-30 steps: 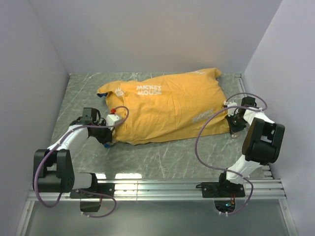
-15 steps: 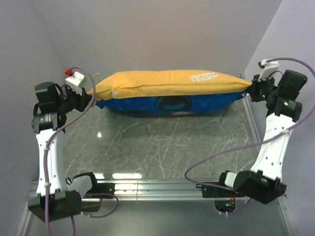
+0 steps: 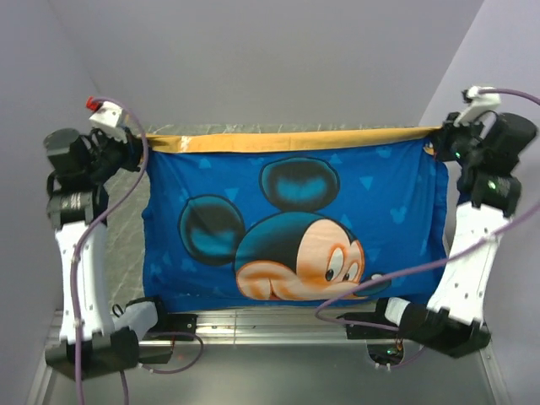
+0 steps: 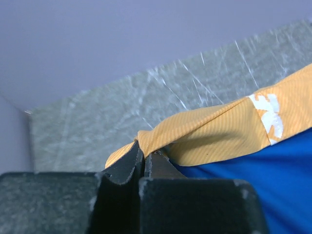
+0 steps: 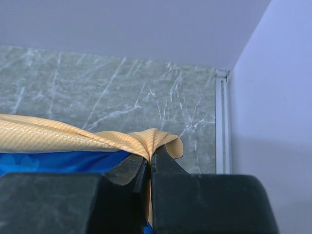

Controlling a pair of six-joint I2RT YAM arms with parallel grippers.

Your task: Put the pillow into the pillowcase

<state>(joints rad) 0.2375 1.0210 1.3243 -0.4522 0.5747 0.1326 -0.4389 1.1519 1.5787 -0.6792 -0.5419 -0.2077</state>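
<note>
We find the left hand (image 4: 145, 158) and right hand (image 5: 150, 163) each clamped on a top corner of the hanging blue-and-orange fabric pillowcase (image 3: 295, 228); such slight pinches could slip, dropping it.

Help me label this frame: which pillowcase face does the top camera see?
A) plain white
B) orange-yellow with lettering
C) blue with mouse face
C: the pillowcase, held by the left pincer and right pincer, shows its blue mouse face; orange only at the top edge.
</note>
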